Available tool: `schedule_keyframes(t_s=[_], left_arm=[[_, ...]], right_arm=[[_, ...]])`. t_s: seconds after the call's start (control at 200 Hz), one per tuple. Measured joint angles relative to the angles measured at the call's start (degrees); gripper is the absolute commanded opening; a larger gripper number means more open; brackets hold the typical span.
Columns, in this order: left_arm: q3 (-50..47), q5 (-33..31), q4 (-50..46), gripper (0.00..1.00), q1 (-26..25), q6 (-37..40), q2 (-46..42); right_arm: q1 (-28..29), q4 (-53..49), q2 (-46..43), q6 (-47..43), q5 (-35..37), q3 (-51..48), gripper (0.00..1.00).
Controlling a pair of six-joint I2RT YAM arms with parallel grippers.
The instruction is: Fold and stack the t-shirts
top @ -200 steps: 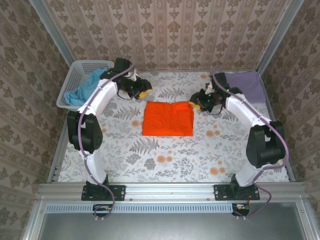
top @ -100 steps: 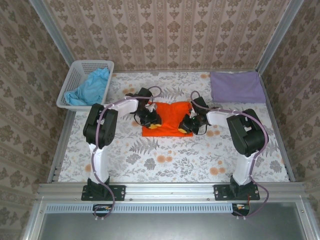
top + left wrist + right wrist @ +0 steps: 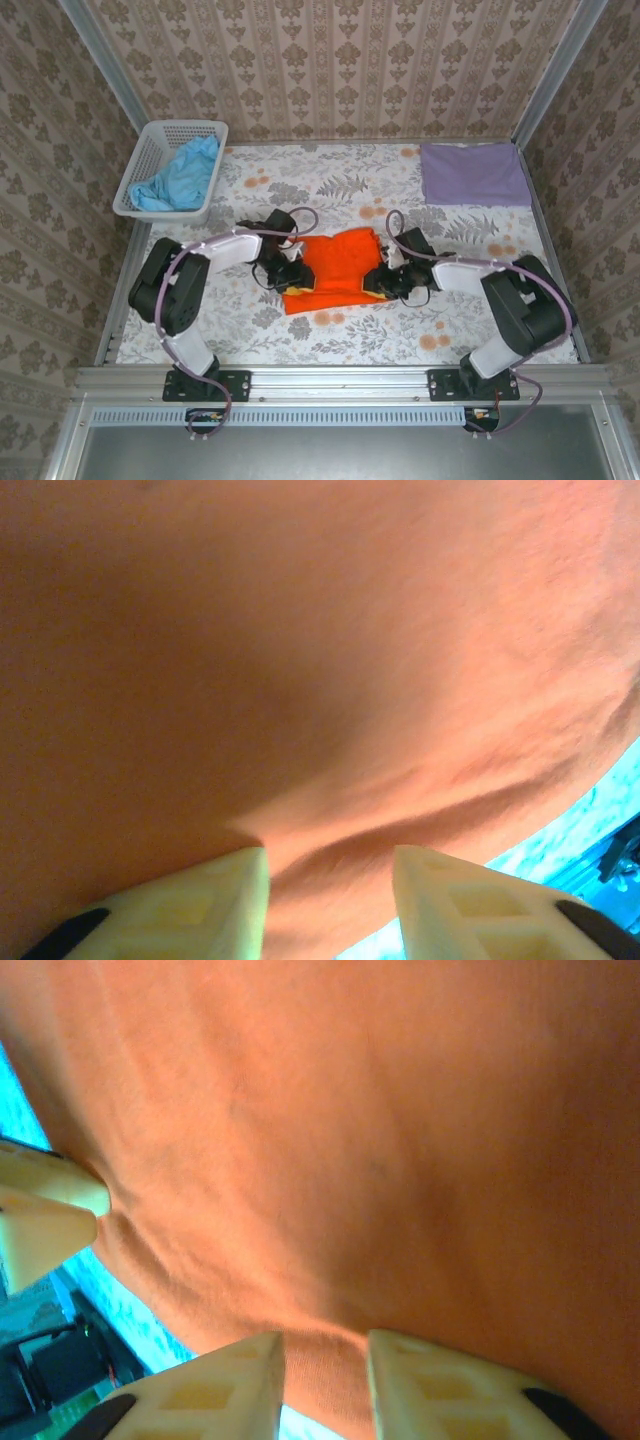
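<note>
Orange shirt [image 3: 335,268] lies rumpled on the near middle of the table [image 3: 400,330]. My left pincer [image 3: 328,860] is part open on it near its left edge and my right pincer [image 3: 325,1342] near its right edge, with cloth beneath the fingers of each. Both arms lie low with elbows bent outward and wrists turned inward; the blue shirt [image 3: 185,175] sits in the basket [image 3: 150,145], and the purple shirt [image 3: 473,173] lies flat in the far right corner.
</note>
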Motion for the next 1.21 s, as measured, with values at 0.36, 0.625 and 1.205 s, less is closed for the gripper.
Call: schedule_keyframes(t_s=[0.36, 0.625, 1.205], left_arm=[[21.1, -1.4, -12.1, 0.62, 10.9, 4.0, -2.4], [30.7, -3.1, -14.3, 0.60, 12.0, 9.7, 13.0], [27.8, -10.6, -11.1, 0.06, 11.7, 11.0, 19.6]], right_arm=[[-3.8, -6.4, -10.3, -0.9, 6.9, 12.8, 0.52], [-4.0, -22.1, 12.8, -10.2, 15.0, 38.7, 0.49], [-4.4, -35.7, 25.7, -17.4, 19.8, 48.4, 0.05]])
